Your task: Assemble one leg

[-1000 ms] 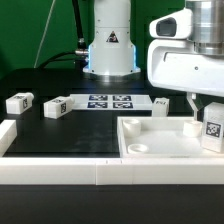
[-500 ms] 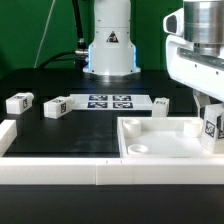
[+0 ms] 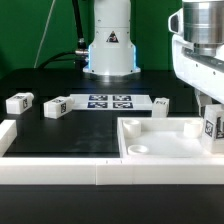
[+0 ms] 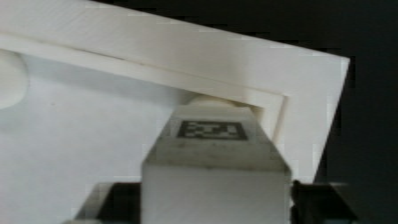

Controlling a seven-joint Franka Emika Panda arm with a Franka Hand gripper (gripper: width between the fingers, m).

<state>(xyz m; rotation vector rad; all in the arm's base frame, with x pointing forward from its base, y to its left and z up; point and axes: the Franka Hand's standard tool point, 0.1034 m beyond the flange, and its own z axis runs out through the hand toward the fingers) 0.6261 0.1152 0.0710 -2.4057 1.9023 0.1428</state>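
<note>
**Leg clamped at the corner of the white tray piece**

Your gripper (image 3: 211, 112) hangs at the exterior view's right. Its jaws are drawn in to the width of the leg (image 3: 213, 128) and pressed against it, one on each flank. You see the leg upright below the white hand, with its black-and-white tag facing the camera. It is over the right end of the large white tray-like piece (image 3: 170, 152).

In the wrist view the leg (image 4: 212, 150) fills the gap between the two dark fingers (image 4: 118, 203) from side to side. Its tag sits on the face turned to the wrist camera. The leg's far end lies tight in an inside corner of the tray-like piece's raised wall (image 4: 299, 100). Neither view lets you tell whether that end rests on the tray floor or hangs just above it.

Beyond the tray-like piece, on the black table (image 3: 70, 130), the marker board (image 3: 110, 101) lies flat in front of the robot base (image 3: 110, 45). Other pieces of the same kind lie well apart from the gripper. A loose block (image 3: 18, 102) and a second block (image 3: 55, 106) are to the exterior view's left of the marker board. A third block (image 3: 160, 103) is just to its right.
</note>
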